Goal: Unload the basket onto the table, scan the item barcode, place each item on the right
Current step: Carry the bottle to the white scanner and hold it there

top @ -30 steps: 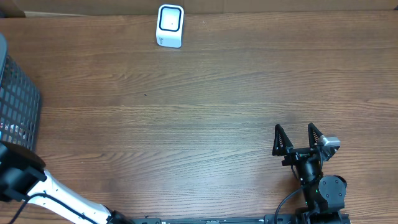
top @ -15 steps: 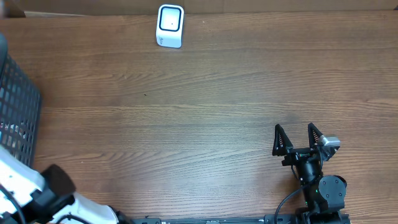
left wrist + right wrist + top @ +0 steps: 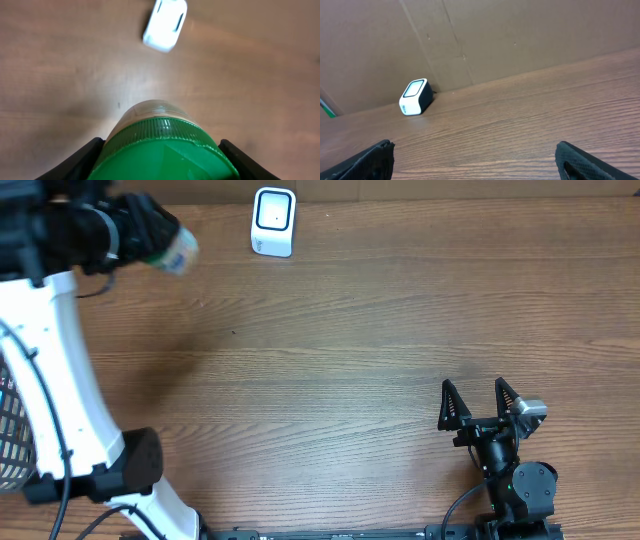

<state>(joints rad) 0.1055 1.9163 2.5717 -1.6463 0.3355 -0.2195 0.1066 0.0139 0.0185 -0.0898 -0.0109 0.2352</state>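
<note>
Upper left of the overhead frame: we note the left claw [image 3: 155, 240] raised above the table [image 3: 350, 350], closed partway on a bottle [image 3: 172, 251]. Its black fingers [image 3: 86, 156] press both sides of the bottle's green part.
- Bottle's long axis runs out of the claw toward the right of the frame, tilted slightly down. Pale end leads; green part sits back between the fingers.
- Left wrist view: the bottle points away from the camera, down toward the wood. The white scanner [image 3: 165, 26] lies beyond its pale end.
- Overhead: the scanner sits at the top edge of the table, near the bottle's right and apart from it.
- Lower left: a dark mesh basket [image 3: 10, 440], partly behind the white arm. We see a scrap of blue through the mesh and cannot tell what it is.
- Lower right: right claw [image 3: 483, 402] spread wide, nothing between its fingers.
</note>
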